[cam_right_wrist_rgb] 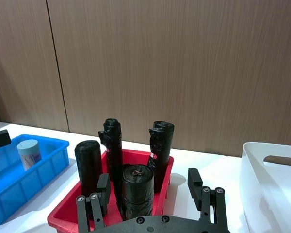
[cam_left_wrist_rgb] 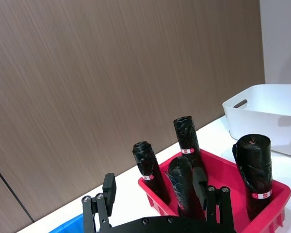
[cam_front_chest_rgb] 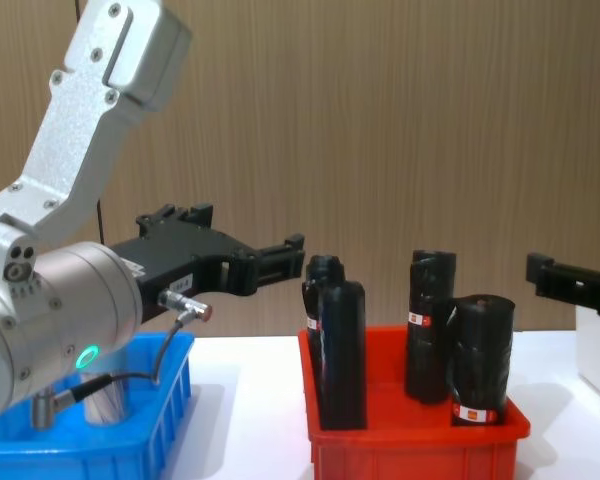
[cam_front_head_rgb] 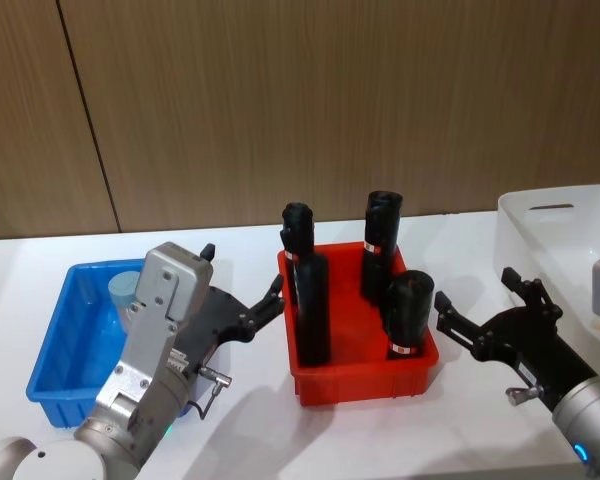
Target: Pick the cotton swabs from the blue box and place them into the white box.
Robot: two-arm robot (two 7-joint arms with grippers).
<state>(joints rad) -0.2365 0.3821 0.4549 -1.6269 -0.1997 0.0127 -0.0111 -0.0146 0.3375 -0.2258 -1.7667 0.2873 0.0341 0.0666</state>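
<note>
Here's the white table, three bins in a row across it. The blue box sits toward the left edge, and one tub of cotton swabs stands upright in it against the far wall, grey-blue lid up, partly hidden by the left arm. It is untouched, with nothing gripping it.

The left gripper hangs above the blue box's right side and points across at the red bin. Its fingers are spread wide with only air between them, and the tips reach over the strip of table between blue and red.

The red bin takes the middle of the table, with four black rolls standing in it, each with a red-white label.

Over on the right, the right gripper hovers just beside the red bin's near right corner, above bare table, aimed toward the far edge. Its fingers are also splayed apart and hold nothing.

The white box sits at the far right corner of the table, well apart from the swabs.
</note>
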